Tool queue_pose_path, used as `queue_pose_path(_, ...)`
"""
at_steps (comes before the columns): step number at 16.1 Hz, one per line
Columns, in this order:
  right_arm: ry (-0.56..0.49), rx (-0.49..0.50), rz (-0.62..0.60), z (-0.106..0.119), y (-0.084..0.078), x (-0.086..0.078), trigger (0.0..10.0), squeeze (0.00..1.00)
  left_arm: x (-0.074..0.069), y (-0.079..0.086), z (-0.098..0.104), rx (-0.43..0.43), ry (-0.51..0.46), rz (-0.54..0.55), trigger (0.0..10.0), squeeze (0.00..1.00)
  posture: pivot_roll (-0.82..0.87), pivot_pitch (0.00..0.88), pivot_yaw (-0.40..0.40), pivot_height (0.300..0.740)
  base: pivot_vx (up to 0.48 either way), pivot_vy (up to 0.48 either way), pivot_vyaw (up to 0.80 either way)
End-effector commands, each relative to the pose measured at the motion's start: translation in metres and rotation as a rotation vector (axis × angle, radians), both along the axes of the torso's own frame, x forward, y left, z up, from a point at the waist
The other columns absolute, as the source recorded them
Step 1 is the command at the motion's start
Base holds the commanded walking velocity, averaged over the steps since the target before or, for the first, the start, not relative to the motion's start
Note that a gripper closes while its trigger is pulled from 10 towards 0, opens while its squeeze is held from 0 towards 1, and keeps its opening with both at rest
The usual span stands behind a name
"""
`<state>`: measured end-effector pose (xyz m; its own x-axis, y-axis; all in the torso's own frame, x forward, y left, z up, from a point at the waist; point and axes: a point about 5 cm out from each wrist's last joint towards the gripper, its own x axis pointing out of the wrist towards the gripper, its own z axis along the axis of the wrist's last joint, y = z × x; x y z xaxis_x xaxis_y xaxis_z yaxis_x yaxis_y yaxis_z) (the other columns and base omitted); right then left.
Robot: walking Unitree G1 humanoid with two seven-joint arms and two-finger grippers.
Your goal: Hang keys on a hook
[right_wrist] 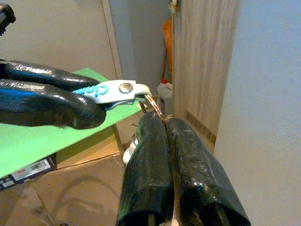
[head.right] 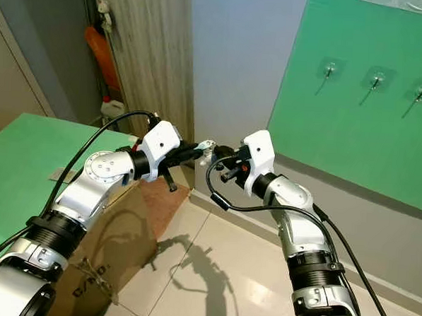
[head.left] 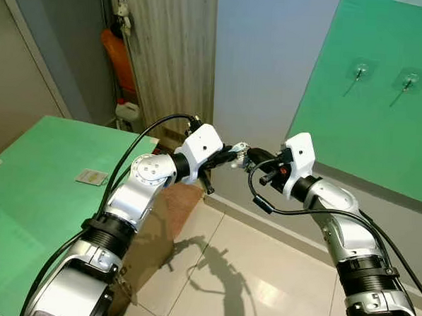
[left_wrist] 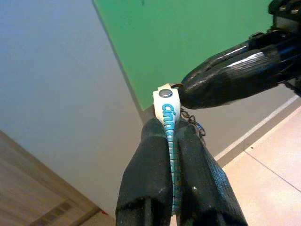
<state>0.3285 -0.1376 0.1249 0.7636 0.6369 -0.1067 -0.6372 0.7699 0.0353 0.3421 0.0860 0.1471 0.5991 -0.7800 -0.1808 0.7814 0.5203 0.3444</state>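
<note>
Keys (right_wrist: pixel 141 136) hang in mid-air between the two arms, on a copper ring (right_wrist: pixel 154 107) that joins a white strap tag with blue lettering (left_wrist: pixel 167 120). The left gripper (left_wrist: pixel 170 141) has its fingers pressed together on the strap, while the right gripper (right_wrist: pixel 160 123) pinches the ring just beyond the strap's rivet, so both hold the bunch at once (a handover, by the look of it, though I can't say which way it goes). Up on the green wall panel (head.left: pixel 354 130) to the robot's right sit clear stick-on hooks (head.left: pixel 360 70), well apart from the keys and higher. To do this well, I'd judge one gripper should be firmly clamped before the other lets go, and the ring should be left standing open and facing outward, so that it can slip over a hook's tip. A green table (head.left: pixel 33 184) lies to the left.
</note>
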Motion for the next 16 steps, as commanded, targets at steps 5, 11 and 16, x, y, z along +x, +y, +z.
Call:
queue_pose_path(5,-0.03,-0.004,-0.005,0.007,-0.002,0.004,0.0,0.0,0.004,0.003,0.006,-0.009,-0.018,0.028,10.0,1.0,0.01,0.0,0.029,0.74,0.0,0.0,0.0)
queue_pose_path(11,-0.043,-0.012,-0.028,0.009,-0.006,0.006,0.0,0.0,0.015,0.018,0.013,-0.011,-0.063,0.152,10.0,1.0,0.01,0.0,0.025,0.74,0.0,0.0,0.0)
queue_pose_path(16,-0.045,-0.007,-0.118,0.007,-0.014,0.007,0.0,0.0,0.022,0.03,0.013,-0.021,-0.07,0.265,10.0,1.0,0.0,0.0,0.026,0.74,0.0,0.0,0.0)
